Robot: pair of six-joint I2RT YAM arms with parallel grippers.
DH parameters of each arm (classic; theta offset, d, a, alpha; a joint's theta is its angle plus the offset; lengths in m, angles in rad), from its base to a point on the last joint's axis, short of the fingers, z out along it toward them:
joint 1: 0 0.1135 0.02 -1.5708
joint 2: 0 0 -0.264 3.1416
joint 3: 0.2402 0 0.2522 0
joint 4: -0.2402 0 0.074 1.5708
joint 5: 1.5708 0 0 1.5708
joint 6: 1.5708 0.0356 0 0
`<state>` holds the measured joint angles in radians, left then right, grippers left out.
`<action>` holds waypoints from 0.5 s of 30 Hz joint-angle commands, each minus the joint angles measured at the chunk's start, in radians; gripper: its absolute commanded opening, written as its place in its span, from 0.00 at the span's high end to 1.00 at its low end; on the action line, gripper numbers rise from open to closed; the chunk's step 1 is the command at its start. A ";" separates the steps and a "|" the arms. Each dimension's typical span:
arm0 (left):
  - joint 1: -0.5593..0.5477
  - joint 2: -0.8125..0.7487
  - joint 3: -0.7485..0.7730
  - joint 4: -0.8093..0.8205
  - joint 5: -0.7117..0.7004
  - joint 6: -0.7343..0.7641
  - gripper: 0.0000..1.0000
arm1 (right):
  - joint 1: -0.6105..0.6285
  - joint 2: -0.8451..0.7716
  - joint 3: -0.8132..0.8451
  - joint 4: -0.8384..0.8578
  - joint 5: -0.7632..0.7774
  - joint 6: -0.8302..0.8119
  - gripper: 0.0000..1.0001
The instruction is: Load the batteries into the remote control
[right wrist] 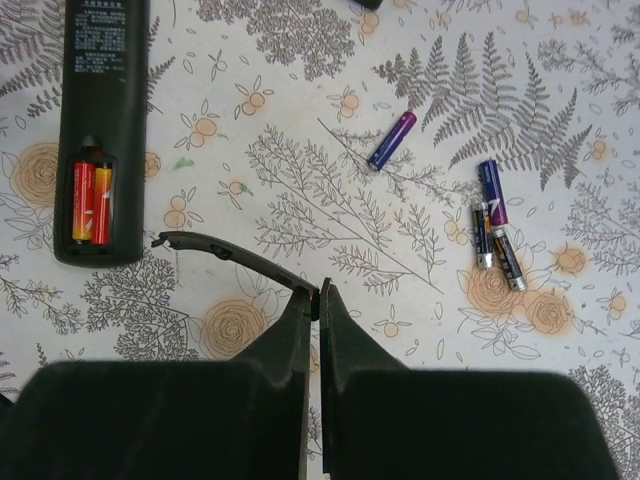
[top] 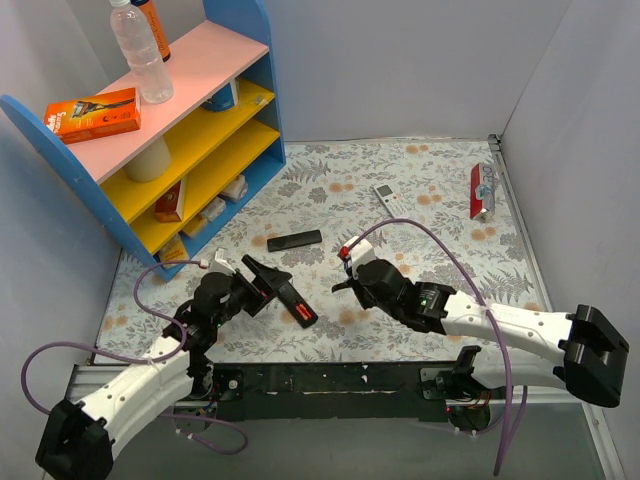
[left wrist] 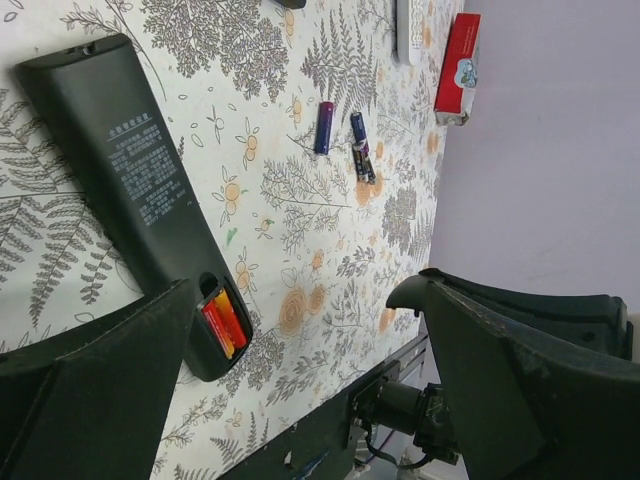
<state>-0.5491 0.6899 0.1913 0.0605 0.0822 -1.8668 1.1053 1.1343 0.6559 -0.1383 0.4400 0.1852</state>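
Note:
The black remote control lies back up on the floral table, also in the left wrist view and the right wrist view. Its open compartment holds two red-orange batteries, also visible in the left wrist view. Several loose purple-blue batteries lie to the right of it. My left gripper is open, one finger beside the remote's compartment end. My right gripper is shut on one end of a thin curved black battery cover, close to the remote.
A shorter black bar and a small white remote lie farther back. A red package sits at the far right. A blue shelf unit stands at the back left. The black base rail runs along the near edge.

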 commanded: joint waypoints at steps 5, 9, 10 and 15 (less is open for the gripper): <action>0.000 -0.139 0.083 -0.093 0.063 0.138 0.02 | -0.004 -0.099 -0.051 0.229 -0.099 -0.220 0.99; 0.000 -0.075 0.123 0.166 0.286 0.204 0.02 | -0.004 -0.172 -0.094 0.353 -0.173 -0.346 0.99; 0.000 -0.016 0.132 0.203 0.330 0.205 0.02 | -0.004 -0.200 -0.104 0.379 -0.210 -0.369 0.99; 0.000 0.154 0.207 0.395 0.594 0.195 0.02 | -0.004 -0.255 -0.125 0.445 -0.306 -0.509 0.99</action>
<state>-0.5491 0.7502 0.3286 0.2493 0.4164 -1.7000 1.1053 0.9211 0.5381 0.1654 0.2394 -0.1684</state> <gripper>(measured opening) 0.981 0.043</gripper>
